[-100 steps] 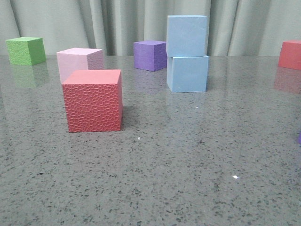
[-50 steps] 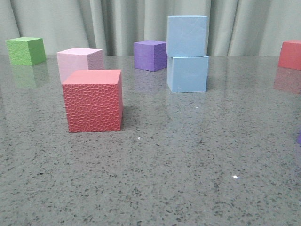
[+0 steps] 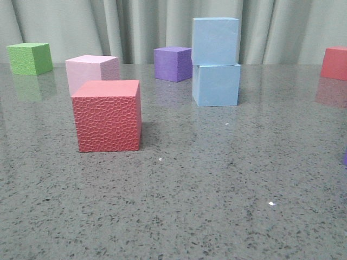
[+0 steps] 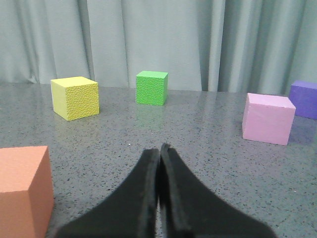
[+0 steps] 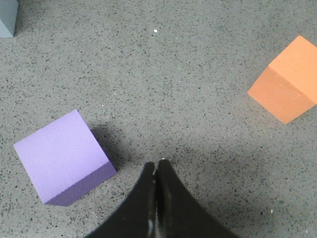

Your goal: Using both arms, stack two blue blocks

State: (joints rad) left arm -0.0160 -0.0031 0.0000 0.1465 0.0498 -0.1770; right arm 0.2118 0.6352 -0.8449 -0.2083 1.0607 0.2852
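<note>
Two pale sky-blue cubes stand stacked at the back middle of the table in the front view: the upper blue block [image 3: 215, 41] rests squarely on the lower blue block [image 3: 216, 85]. Neither gripper shows in the front view. My left gripper [image 4: 159, 148] is shut and empty, low over the table, far from the stack. My right gripper [image 5: 156, 162] is shut and empty above bare table. A grey-blue corner [image 5: 7, 20] at the edge of the right wrist view may be the lower blue block.
Front view: a red textured cube [image 3: 108, 115], a pale pink cube [image 3: 91, 70], a green cube [image 3: 30, 58], a purple cube [image 3: 172, 63], a red cube [image 3: 335, 63]. Left wrist: yellow [image 4: 75, 97], green [image 4: 151, 88], pink [image 4: 268, 118], orange [image 4: 22, 191] cubes. Right wrist: lilac [image 5: 62, 155], orange [image 5: 287, 81] cubes.
</note>
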